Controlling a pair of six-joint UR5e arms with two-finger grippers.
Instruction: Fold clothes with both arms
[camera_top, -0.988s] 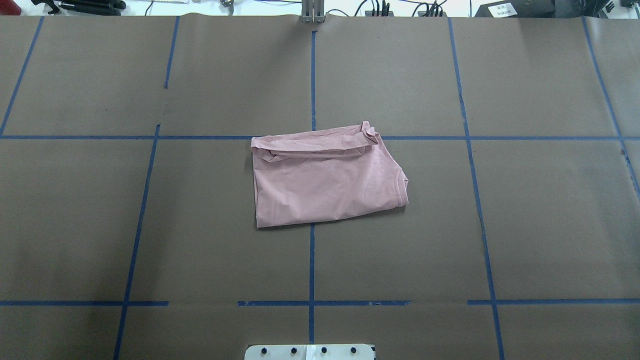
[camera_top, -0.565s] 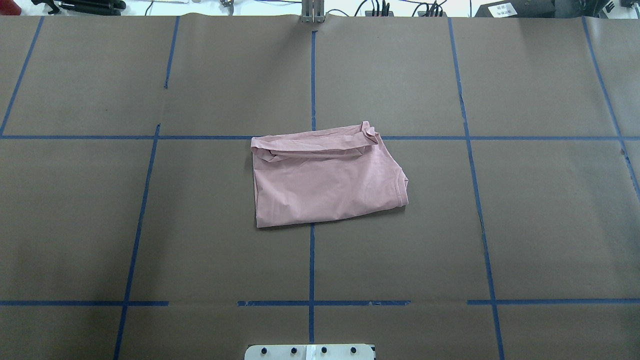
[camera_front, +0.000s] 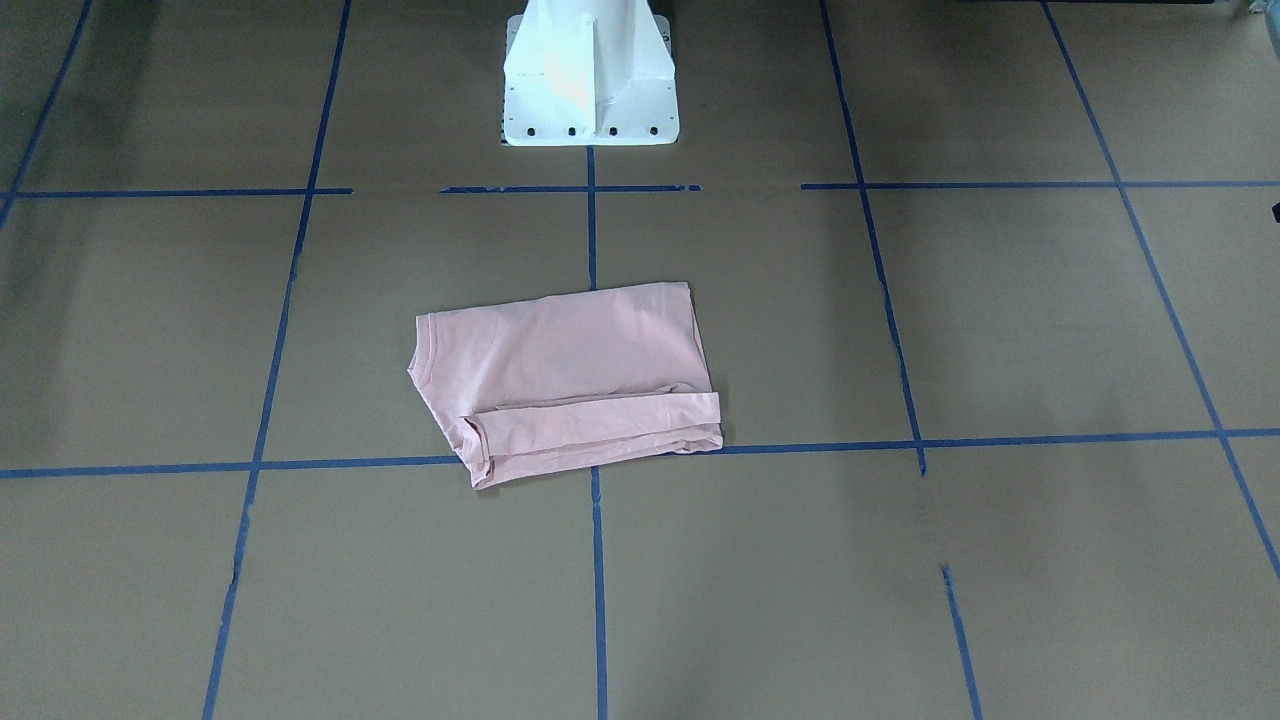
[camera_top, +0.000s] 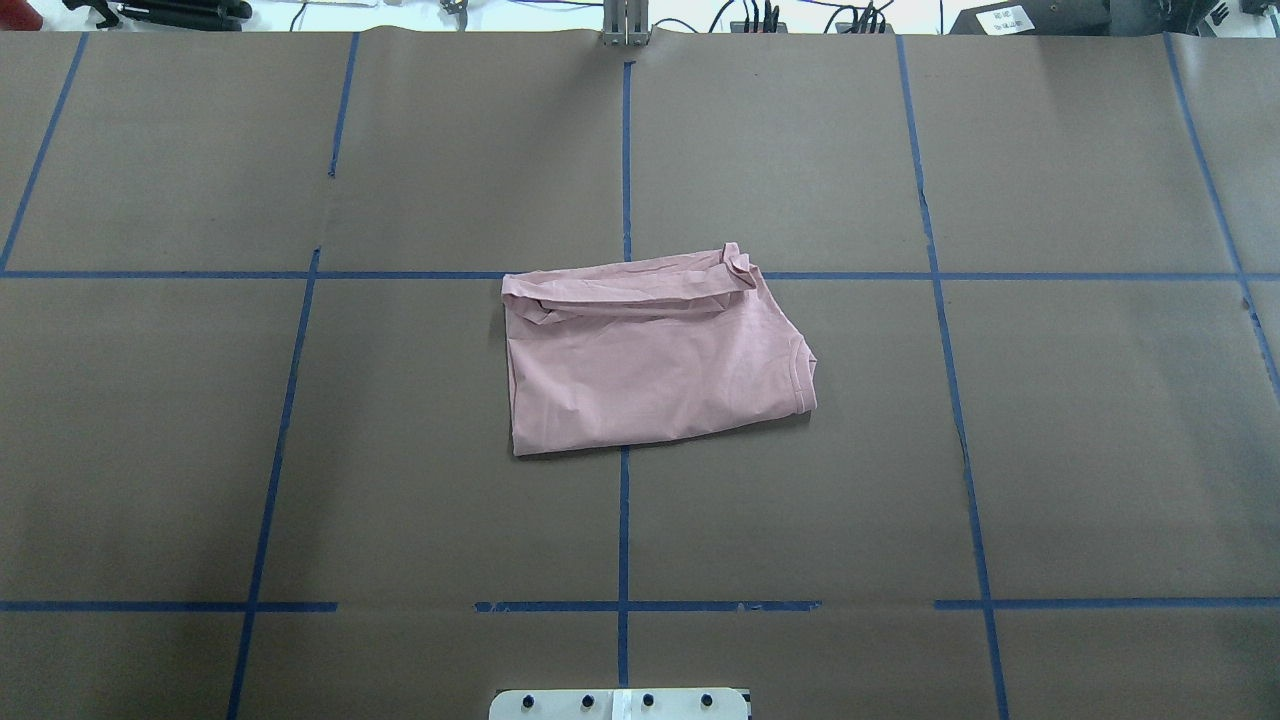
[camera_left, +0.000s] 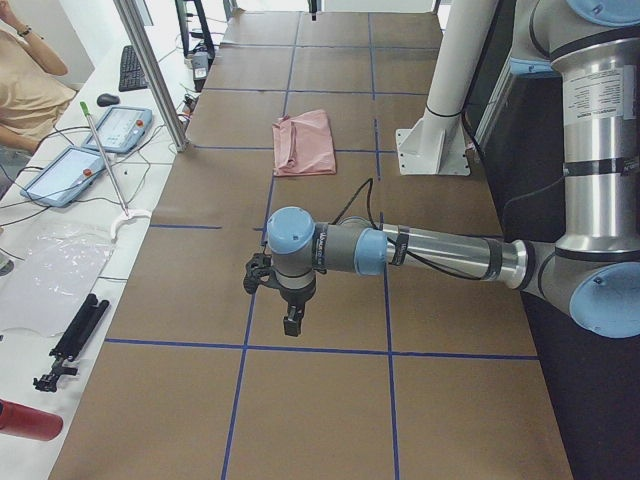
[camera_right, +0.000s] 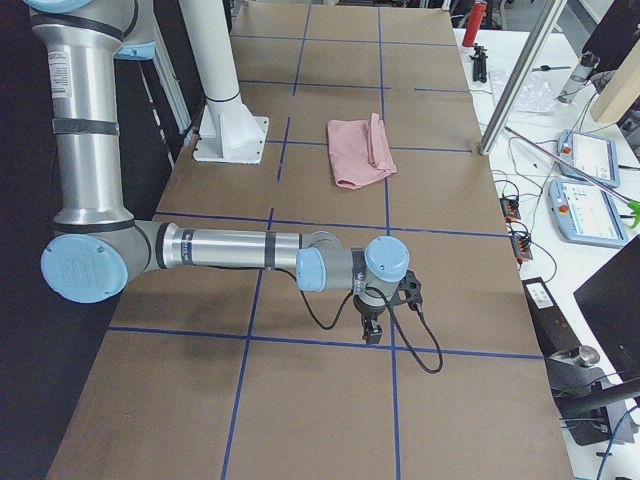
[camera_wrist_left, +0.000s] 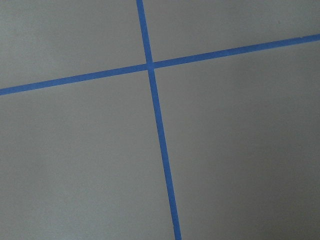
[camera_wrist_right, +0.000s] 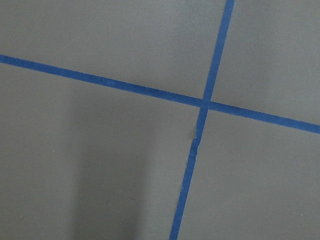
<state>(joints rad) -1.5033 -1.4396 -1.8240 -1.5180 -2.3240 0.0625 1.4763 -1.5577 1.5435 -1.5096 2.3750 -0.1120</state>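
Note:
The clothes are one pale pink T-shirt (camera_top: 650, 360), folded into a compact rectangle at the table's middle, also seen in the front view (camera_front: 565, 380) and both side views (camera_left: 305, 143) (camera_right: 360, 150). Its print is hidden. A rolled band runs along its far edge and the collar points to my right. My left gripper (camera_left: 292, 322) hangs far off to the left, pointing down over bare paper. My right gripper (camera_right: 372, 330) hangs far off to the right in the same way. Neither touches the shirt. Whether either is open or shut I cannot tell. Both wrist views show only tape lines.
Brown paper with a blue tape grid (camera_top: 624, 150) covers the table. The white pedestal base (camera_front: 588, 80) stands at my edge. Teach pendants (camera_left: 60, 172) (camera_right: 590, 210), cables and tools lie on side benches beyond the far edge, where a person (camera_left: 25, 80) sits.

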